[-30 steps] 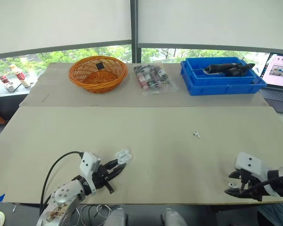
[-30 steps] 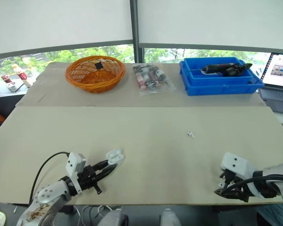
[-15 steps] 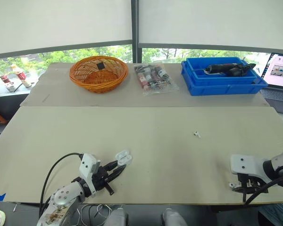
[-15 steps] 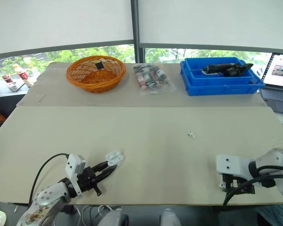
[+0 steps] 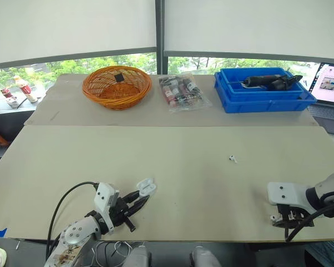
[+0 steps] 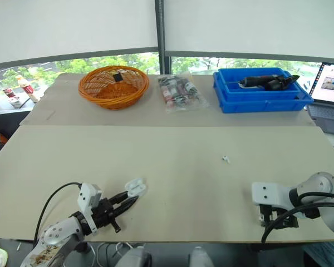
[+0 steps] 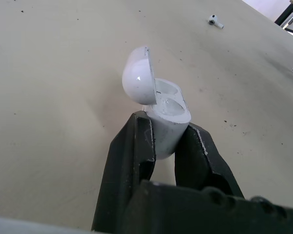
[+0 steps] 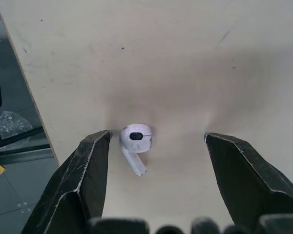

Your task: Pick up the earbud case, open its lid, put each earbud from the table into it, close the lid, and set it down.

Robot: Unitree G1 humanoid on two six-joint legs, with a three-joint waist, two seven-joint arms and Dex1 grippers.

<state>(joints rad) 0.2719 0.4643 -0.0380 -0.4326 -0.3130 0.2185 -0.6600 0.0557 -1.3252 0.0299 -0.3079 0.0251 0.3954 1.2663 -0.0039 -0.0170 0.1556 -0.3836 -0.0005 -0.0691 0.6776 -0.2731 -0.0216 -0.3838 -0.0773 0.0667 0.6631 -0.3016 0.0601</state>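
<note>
Lower left, my left end effector (image 7: 167, 129) clenches the earbud case (image 7: 172, 103), lid open. Lower right, my right end effector (image 8: 156, 137) is spread, straddling an earbud (image 8: 135, 139) on the worktop (image 8: 161, 58). This is the loading step, I judge: next, pinch it squarely and carry it to the case.

The lower half of the earbud case (image 7: 172, 106) shows between the black fingers of the left end effector (image 7: 166, 127) — the lid (image 7: 138, 75) and rim show too. The far earbud (image 5: 232, 159) on the tabletop (image 5: 183, 167) lies on its side. In the head views the right end effector (image 5: 281, 220) has its fingertips tucked under its own white housing. The laptop (image 5: 332, 83) is cut off by the edge — not so the bottles (image 5: 11, 92).
</note>
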